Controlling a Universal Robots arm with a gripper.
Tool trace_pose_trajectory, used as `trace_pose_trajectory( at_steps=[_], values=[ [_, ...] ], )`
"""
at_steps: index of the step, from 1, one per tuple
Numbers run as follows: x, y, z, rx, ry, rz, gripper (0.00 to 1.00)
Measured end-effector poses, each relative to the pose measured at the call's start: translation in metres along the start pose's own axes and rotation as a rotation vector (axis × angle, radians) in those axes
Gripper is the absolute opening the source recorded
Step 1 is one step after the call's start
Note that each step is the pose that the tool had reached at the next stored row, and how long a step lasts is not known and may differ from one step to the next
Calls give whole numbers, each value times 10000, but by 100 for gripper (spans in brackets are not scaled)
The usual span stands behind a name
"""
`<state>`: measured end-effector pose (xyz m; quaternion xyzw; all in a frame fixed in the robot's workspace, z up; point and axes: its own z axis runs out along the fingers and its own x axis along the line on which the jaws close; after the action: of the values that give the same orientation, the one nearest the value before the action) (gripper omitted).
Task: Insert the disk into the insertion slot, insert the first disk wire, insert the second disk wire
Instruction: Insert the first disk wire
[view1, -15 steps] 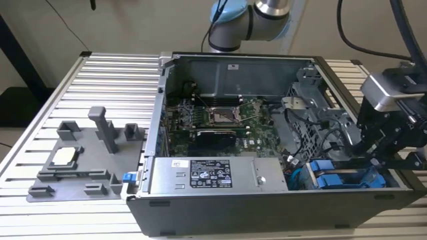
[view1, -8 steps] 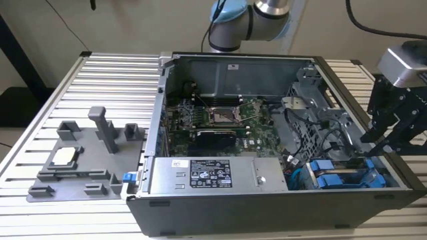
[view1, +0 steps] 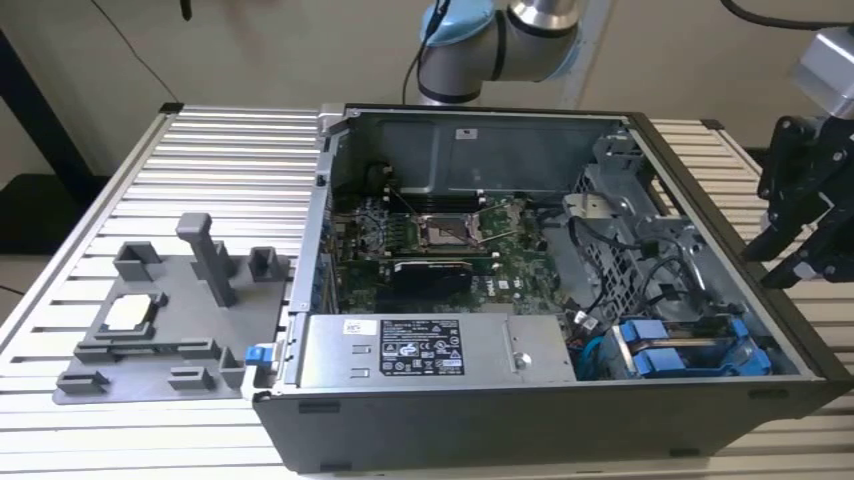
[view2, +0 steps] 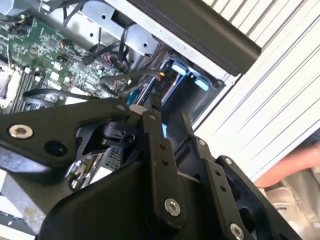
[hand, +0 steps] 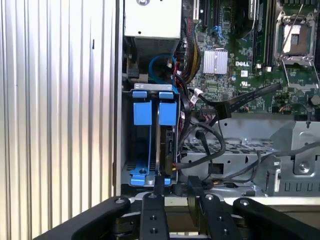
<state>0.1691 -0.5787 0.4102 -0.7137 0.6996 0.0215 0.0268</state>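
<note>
The disk (hand: 165, 145) stands on edge in the insertion slot (hand: 127, 131) of the grey drive cage, its blue carrier tab (hand: 168, 112) facing out beside a second blue carrier (hand: 142, 113). In the exterior view the blue carriers (view1: 667, 352) sit at the case's near right corner. Black wires (hand: 202, 144) curl past the disk's end; whether any is plugged in I cannot tell. My gripper (hand: 176, 182) hovers over the cage end, open and empty. It is also seen as the gripper (view1: 771, 265) just outside the case's right wall and as the gripper (view2: 169, 110) above the blue carriers.
The open computer case (view1: 801, 345) lies on a slatted metal table (view1: 227, 150). Inside are the motherboard (view1: 441, 235) and a silver labelled power-supply box (view1: 420, 350). A grey fixture plate (view1: 160, 310) sits at the exterior view's left. What looks like a person's hand (view2: 295, 165) is beside the case.
</note>
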Motion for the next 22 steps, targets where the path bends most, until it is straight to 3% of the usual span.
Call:
trace_pose_trajectory(
  at_steps=[4, 16, 19, 22],
  values=[
    [-18, -1, -1, -1, 7, -1, 33],
    [-505, -10, 34, -1, 6, 0, 33],
    [-530, 2, 38, -1, 6, 0, 33],
    [-532, 93, 40, 20, 26, -2, 33]
  ],
)
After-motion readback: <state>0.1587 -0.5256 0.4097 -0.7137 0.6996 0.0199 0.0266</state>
